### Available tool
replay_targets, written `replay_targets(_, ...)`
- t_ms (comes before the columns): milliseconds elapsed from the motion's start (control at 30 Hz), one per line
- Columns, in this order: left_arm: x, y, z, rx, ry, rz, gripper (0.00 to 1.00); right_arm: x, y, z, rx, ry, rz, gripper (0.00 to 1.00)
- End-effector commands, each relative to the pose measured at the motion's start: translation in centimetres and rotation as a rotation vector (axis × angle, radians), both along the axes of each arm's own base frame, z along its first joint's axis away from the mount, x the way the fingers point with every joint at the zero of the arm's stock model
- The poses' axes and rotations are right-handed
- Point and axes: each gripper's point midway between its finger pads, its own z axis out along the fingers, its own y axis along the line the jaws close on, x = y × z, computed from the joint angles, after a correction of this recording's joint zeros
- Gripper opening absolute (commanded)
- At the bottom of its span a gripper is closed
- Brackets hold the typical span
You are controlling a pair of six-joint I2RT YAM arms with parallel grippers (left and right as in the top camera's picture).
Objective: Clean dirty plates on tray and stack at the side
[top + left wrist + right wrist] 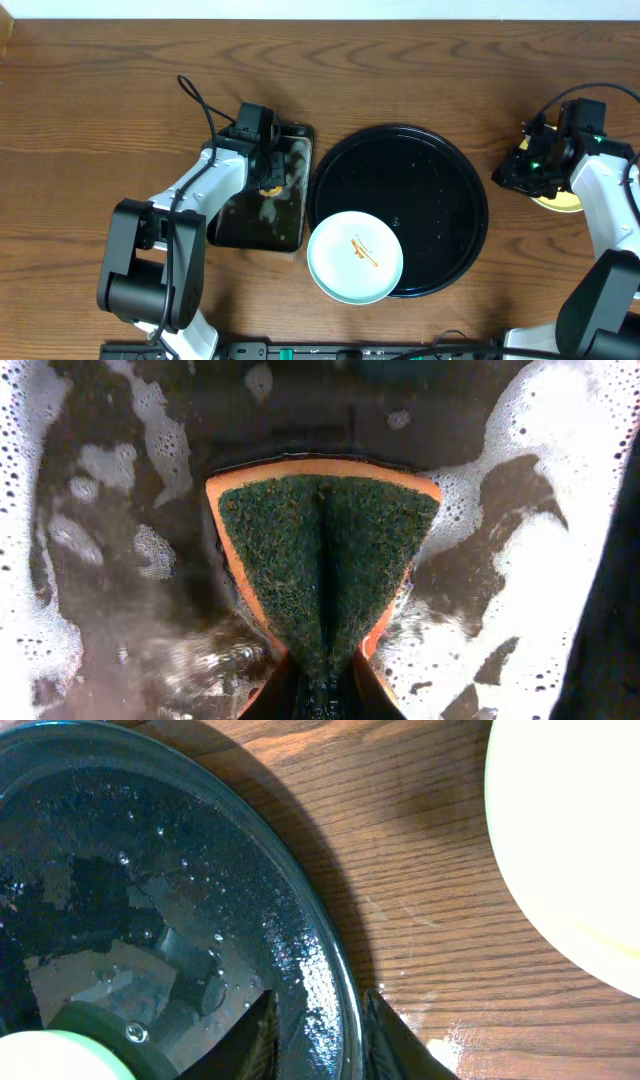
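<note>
Orange foam faced with coarse green scouring fibre: that is the sponge (320, 570) your left gripper (320, 698) has pinched. Its jaws are closed in on the sponge, which folds along a centre crease. Only the left wrist view shows this. From overhead the sponge is a small blur under the arm, over the rectangular black pan (255, 225), whose water carries white bubbly foam (560, 590).

The round tray (420, 190) is glossy black and beaded with droplets. One mint-blue plate (340, 272) lies at its front-left edge, overhanging the rim, with an orange sauce squiggle (366, 251) in its centre. The pale yellow plate (566, 204) lies on the wooden table (100, 90) right of the tray, largely hidden overhead by your right gripper (530, 170).

The right wrist view shows that gripper's jaws standing apart and holding nothing, above the tray's rim. The yellow plate is cut off at the top right, smooth and unmarked where visible.
</note>
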Motion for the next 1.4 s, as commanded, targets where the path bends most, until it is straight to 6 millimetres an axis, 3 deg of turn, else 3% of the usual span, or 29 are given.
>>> replay_targets(0,0.3,0.0,0.0,-0.004,-0.002,0.007,0.08,-0.2,0.8,0.0,0.012,0.005,0.032,0.23)
replay_targets(167,0.1,0.0,0.0,-0.003,0.006,0.008,0.1,-0.6,3.2,0.1,0.042,0.025,0.092,0.22)
replay_targets(200,0.1,0.0,0.0,-0.003,0.005,0.008,0.21,-0.7,3.9,0.0,0.043,0.028,0.113,0.22)
replay_targets(233,0.1,0.0,0.0,-0.003,0.003,0.008,0.4,-0.9,4.9,-0.1,0.044,0.034,0.142,0.23)
replay_targets(267,0.2,0.0,0.0,-0.004,0.0,0.007,0.48,-1.1,5.7,-0.3,0.044,0.04,0.167,0.24)
replay_targets(400,0.5,0.0,0.1,-0.006,-0.01,0.007,0.5,-2.3,8.6,-1.1,0.047,0.069,0.251,0.25)
replay_targets(767,1.1,-0.2,0.9,-0.014,-0.045,0.008,0.5,-8.1,15.8,-4.9,0.12,0.179,0.422,0.26)
replay_targets(1133,1.3,-0.3,1.6,-0.02,-0.066,0.007,0.5,-11.4,19.0,-7.0,0.112,0.213,0.512,0.27)
replay_targets(1367,1.1,-0.2,1.5,-0.018,-0.055,0.011,0.49,-12.2,19.8,-7.1,0.11,0.23,0.521,0.24)
